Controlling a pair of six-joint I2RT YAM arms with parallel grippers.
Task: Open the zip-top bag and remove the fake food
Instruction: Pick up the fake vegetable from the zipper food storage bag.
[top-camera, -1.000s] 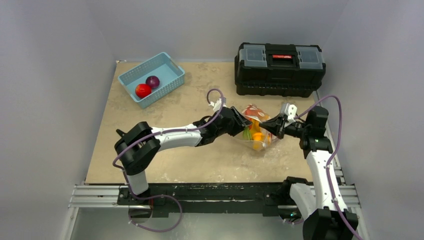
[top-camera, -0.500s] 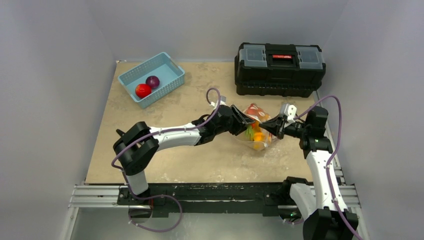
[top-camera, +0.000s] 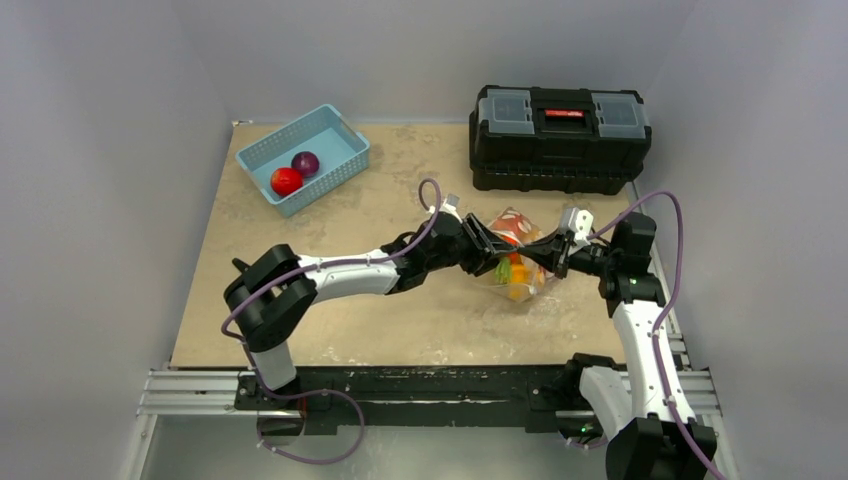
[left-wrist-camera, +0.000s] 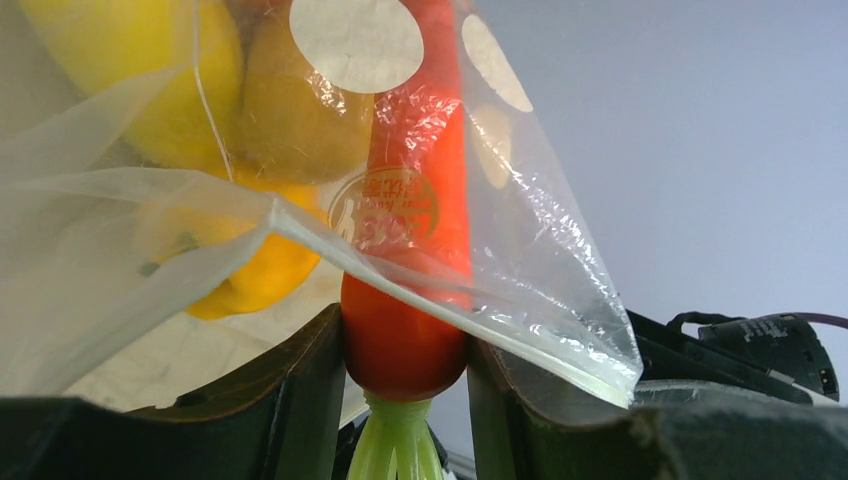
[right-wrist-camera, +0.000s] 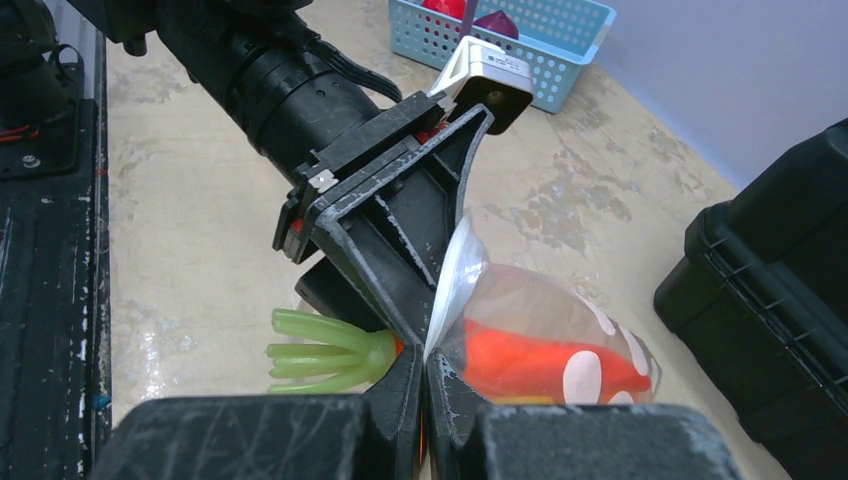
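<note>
The zip-top bag (top-camera: 522, 272), clear with white dots, hangs between my two grippers right of the table's centre. It holds fake food: yellow fruits (left-wrist-camera: 130, 50) and an orange-red carrot (left-wrist-camera: 405, 330) with a green top (right-wrist-camera: 320, 350). My left gripper (top-camera: 490, 256) is shut on the carrot's thick end at the bag's mouth, and the green top sticks out below the jaws. My right gripper (right-wrist-camera: 424, 375) is shut on the bag's white mouth edge (right-wrist-camera: 452, 275), right beside a left finger (right-wrist-camera: 390, 240). A red fruit (top-camera: 286, 181) and a purple one (top-camera: 306, 162) lie in the basket.
A light-blue perforated basket (top-camera: 340, 135) stands at the back left. A black toolbox (top-camera: 558, 138) stands at the back right, just behind the bag. The table's right edge runs close beside my right arm.
My left wrist has edged slightly right and further toward the bag, still on the carrot. The right gripper holds the bag edge in the same place.
</note>
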